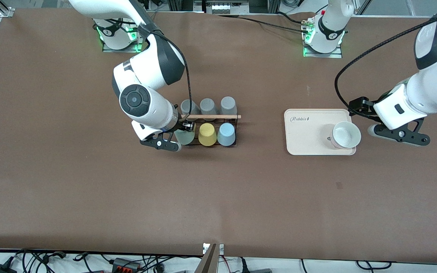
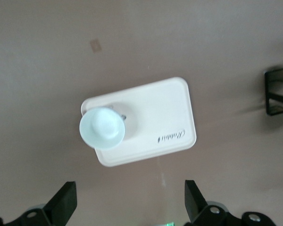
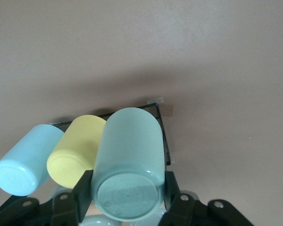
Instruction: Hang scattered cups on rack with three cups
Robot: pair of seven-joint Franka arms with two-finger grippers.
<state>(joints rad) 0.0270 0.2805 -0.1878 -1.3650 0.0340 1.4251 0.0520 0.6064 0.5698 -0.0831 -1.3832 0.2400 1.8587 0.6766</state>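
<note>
The black wire rack [image 1: 236, 132], with a wooden rod [image 1: 218, 116] across its top, stands mid-table. My right gripper [image 1: 182, 132] is shut on the pale mint green tumbler [image 1: 185, 137]. It holds the tumbler upside down at the rack's end toward the right arm, in the row nearer the front camera, beside the yellow tumbler [image 1: 207, 134]. The light blue tumbler [image 1: 226, 134] sits upside down beside the yellow one. In the right wrist view the gripper [image 3: 127, 195] clamps the mint tumbler [image 3: 127, 155], next to the yellow [image 3: 75, 150] and light blue [image 3: 23, 162] tumblers. My left gripper [image 1: 396, 132] is open and empty.
Three grey tumblers [image 1: 208, 106] fill the rack's row farther from the front camera. A cream tray [image 1: 305, 132] lies toward the left arm's end, with a whitish cup [image 1: 345, 134] mouth up on it. The left wrist view shows the tray [image 2: 165, 117], cup [image 2: 102, 128] and rack edge [image 2: 273, 94].
</note>
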